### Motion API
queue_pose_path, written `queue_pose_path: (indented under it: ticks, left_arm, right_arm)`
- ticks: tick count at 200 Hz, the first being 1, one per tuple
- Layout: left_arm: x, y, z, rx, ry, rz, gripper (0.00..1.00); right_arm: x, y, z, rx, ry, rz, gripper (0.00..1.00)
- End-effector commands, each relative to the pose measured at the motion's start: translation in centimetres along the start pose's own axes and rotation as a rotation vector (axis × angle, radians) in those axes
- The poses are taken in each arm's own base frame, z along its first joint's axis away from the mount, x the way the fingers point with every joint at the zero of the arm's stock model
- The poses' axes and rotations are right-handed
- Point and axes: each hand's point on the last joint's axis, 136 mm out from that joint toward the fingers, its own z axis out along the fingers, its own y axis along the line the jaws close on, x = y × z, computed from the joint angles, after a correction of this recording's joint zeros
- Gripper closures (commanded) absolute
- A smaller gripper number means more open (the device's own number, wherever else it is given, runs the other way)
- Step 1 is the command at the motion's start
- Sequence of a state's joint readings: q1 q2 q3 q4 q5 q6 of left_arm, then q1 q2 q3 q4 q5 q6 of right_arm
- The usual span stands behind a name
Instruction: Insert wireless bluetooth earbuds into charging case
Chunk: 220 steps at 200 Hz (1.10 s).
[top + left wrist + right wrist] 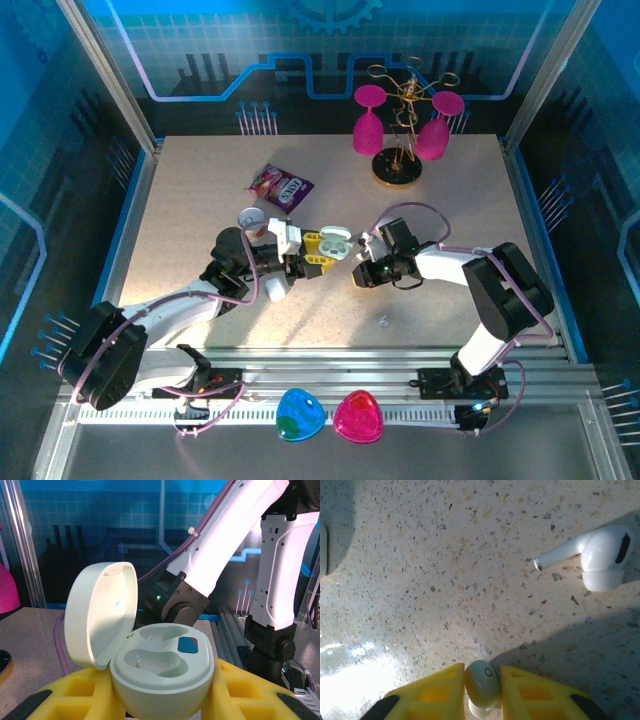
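Right pincer [482,690] straddled earbud [481,677], left pincer [160,707] clamped open case [160,672]; shallow grip would risk earbud slipping before insertion.

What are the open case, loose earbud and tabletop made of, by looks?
Open case: probably plastic, matte pale mint, soft even shading. Loose earbud: glossy white plastic, sharp highlights. Tabletop: speckled beige, stone-look laminate or composite; can't tell which.
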<state>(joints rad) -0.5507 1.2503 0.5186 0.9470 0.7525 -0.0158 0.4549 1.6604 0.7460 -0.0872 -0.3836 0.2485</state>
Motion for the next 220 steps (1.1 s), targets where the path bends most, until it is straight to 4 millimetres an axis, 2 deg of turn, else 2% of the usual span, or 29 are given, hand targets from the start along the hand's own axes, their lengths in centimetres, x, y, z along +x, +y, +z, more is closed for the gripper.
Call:
queue_pose_path:
  ticks: [1, 50, 73, 90, 138, 172, 220]
  left_arm:
    - [-0.1, 0.1, -0.2, -0.007, -0.007, 0.033, 0.73]
    - [0.1, 0.4, -0.2, -0.018, -0.004, 0.03, 0.73]
    - [0.2, 0.4, -0.1, -0.018, -0.004, 0.03, 0.73]
    - [0.2, 0.4, -0.1, -0.019, -0.006, 0.03, 0.73]
    - [0.2, 0.5, 0.0, -0.01, -0.009, 0.026, 0.73]
    - [0.2, 0.5, 0.1, -0.007, -0.014, 0.019, 0.73]
    - [0.1, 0.4, 0.1, -0.007, -0.01, 0.021, 0.73]
  right_arm:
    - [0.4, -0.2, -0.2, -0.003, 0.007, 0.016, 0.81]
    - [-0.9, -0.4, -3.0, 0.092, -0.078, 0.034, 0.8]
    - [-1.5, -3.0, -5.8, 0.296, -0.184, 0.127, 0.81]
    - [-1.1, -5.2, -8.3, 0.457, -0.241, 0.22, 0.81]
    - [0.1, -7.9, -12.5, 0.744, -0.295, 0.321, 0.82]
    - [0.3, -8.5, -13.8, 0.917, -0.279, 0.329, 0.86]
    - [-0.4, -8.0, -13.3, 0.997, -0.26, 0.312, 0.88]
